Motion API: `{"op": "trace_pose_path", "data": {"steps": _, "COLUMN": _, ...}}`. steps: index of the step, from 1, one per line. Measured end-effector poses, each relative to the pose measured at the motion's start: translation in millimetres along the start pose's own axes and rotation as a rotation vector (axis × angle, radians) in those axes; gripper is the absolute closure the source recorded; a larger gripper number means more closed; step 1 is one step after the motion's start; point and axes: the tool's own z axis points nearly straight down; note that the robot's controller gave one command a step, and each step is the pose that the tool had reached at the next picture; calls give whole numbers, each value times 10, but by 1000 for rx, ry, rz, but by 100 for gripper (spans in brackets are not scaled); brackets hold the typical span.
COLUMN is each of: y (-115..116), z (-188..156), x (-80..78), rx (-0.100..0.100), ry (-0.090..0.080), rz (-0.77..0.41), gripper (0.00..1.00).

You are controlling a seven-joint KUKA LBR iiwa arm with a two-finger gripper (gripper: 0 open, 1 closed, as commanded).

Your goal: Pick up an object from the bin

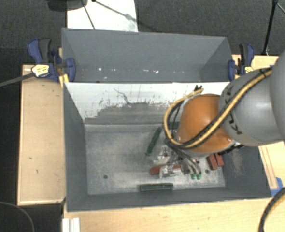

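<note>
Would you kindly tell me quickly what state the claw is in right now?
Claw: cannot be told; it sits low by a reddish piece on the bin floor.

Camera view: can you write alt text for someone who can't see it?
A robot arm with an orange wrist cover reaches into a grey metal bin, its gripper low beside a small reddish-brown piece. A dark green bar lies nearer the front wall, a dark green stick behind the gripper, and a red-brown block at the view's right.

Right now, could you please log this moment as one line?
phase: gripper low in bin | beside it: small red piece | nearby: dark green bar, brown block | grasp: cannot tell
</note>
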Motion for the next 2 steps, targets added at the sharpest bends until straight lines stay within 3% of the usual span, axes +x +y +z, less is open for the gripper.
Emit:
{"op": "trace_pose_path", "data": {"steps": 1, "y": 0, "z": 0, "x": 0, "rx": 0, "ry": 0, "rz": 2, "gripper": 100}}
{"op": "trace_pose_path", "data": {"steps": 2, "y": 23, "z": -1690, "x": 84, "rx": 1, "ry": -1, "rz": 15, "gripper": 100}}
